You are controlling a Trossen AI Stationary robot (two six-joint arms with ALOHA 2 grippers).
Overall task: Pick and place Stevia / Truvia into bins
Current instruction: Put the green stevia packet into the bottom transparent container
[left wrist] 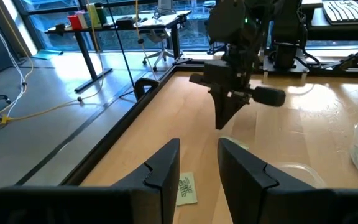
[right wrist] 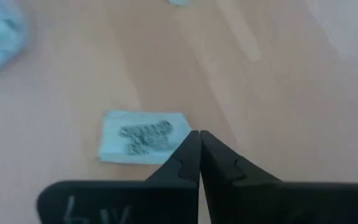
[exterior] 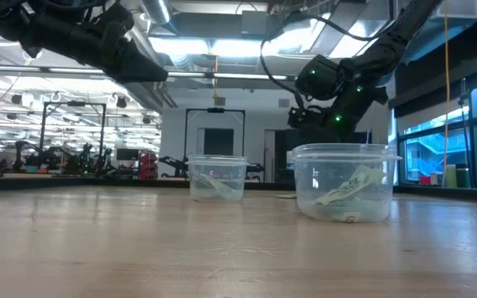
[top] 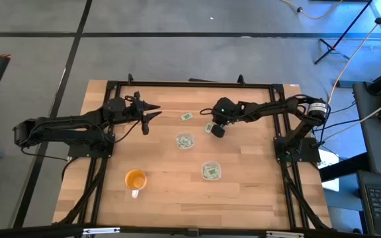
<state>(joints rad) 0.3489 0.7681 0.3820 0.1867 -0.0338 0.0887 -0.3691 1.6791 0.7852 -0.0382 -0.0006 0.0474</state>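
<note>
The left gripper (top: 152, 111) hung over the table with its fingers apart, holding nothing. Two clear cups (top: 184, 141) held packets. The right gripper (right wrist: 199, 134) was pressed together, its tips beside a packet (right wrist: 143, 137) lying on the wood.

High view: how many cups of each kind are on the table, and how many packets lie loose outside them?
Clear plastic cups: 2, one mid-table, one nearer the front edge.
Orange cup: 1.
Loose packets: 2, one, one by the right end effector.
Total: 5.
</note>
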